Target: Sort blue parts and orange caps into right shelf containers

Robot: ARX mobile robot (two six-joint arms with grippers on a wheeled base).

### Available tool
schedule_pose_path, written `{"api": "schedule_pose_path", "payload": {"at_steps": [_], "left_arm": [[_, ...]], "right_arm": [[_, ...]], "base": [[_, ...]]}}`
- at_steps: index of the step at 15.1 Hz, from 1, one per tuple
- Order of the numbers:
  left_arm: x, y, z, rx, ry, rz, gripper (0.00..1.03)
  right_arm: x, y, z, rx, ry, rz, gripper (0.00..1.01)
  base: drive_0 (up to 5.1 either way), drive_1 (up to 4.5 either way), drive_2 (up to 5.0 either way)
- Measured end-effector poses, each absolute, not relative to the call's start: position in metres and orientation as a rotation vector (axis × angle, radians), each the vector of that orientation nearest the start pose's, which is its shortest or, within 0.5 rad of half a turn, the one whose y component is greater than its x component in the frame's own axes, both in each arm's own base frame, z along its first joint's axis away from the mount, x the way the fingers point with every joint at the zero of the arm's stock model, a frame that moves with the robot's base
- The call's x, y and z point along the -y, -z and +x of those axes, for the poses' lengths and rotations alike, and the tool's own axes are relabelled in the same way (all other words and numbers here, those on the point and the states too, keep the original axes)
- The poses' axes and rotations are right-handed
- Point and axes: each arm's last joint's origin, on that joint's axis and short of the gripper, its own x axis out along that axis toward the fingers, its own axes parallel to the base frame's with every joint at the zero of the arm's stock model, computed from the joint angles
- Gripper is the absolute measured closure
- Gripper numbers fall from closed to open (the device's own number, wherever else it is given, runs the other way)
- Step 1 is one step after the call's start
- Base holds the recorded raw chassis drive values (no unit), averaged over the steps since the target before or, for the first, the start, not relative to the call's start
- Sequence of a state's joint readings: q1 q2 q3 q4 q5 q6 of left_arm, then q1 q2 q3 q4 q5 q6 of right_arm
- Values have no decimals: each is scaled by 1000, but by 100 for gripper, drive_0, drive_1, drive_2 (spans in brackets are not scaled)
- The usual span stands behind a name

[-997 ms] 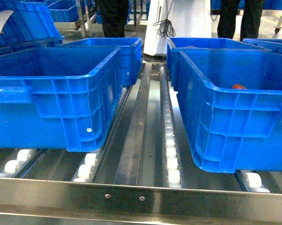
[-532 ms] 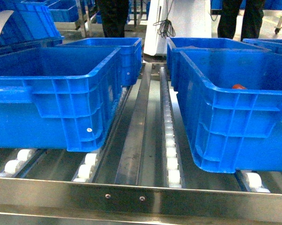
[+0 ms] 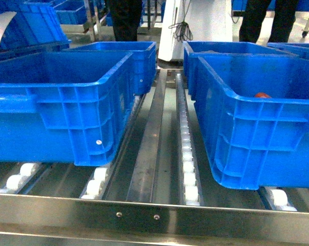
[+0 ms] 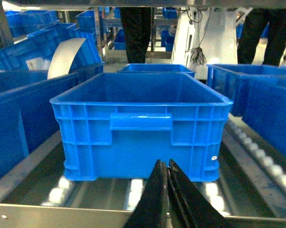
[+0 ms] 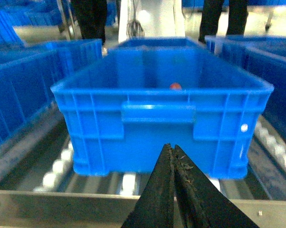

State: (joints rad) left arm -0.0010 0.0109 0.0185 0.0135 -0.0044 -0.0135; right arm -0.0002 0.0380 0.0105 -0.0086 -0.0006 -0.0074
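Note:
Two large blue crates stand on the roller shelf. One orange cap (image 3: pixel 262 95) lies inside the right crate (image 3: pixel 257 138), near its middle; it also shows as an orange dot (image 5: pixel 175 86) over that crate's front rim (image 5: pixel 157 92). No blue parts are in view. My left gripper (image 4: pixel 167 164) is shut and empty, low in front of the left crate (image 4: pixel 140 137). My right gripper (image 5: pixel 172 147) is shut and empty, low in front of the right crate. Neither gripper appears in the head view.
A steel front rail (image 3: pixel 154 215) runs across the shelf edge, with white roller tracks (image 3: pixel 188 154) between and under the crates. More blue crates (image 3: pixel 118 48) stand behind. People's legs (image 3: pixel 126 20) and a white machine (image 3: pixel 195 25) are at the back.

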Motion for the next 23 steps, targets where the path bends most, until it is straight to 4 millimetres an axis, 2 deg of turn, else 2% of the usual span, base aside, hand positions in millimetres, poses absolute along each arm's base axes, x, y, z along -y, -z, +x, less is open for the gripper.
{"api": "schedule_pose_path", "payload": {"at_steps": [1, 5, 6, 13, 14, 23], "left_arm": [[0, -167, 97, -10, 2, -11, 101], [0, -167, 97, 0, 0, -10, 101], [0, -168, 97, 1, 0, -10, 95], [0, -168, 97, 1, 0, -10, 3], [0, -168, 97, 1, 0, -9, 6], [0, -168, 97, 1, 0, -9, 5]], "right_arm": [[0, -168, 97, 16, 0, -7, 99], [0, -166, 97, 1, 0, -7, 99], [0, -166, 97, 0, 0, -7, 97], [0, -166, 97, 1, 0, -6, 2], [0, -166, 97, 1, 0, -4, 3], [0, -166, 97, 0, 0, -4, 3]], "base": [[0, 0, 0], [0, 0, 0], [0, 0, 0], [0, 0, 0], [0, 0, 0], [0, 0, 0]]}}
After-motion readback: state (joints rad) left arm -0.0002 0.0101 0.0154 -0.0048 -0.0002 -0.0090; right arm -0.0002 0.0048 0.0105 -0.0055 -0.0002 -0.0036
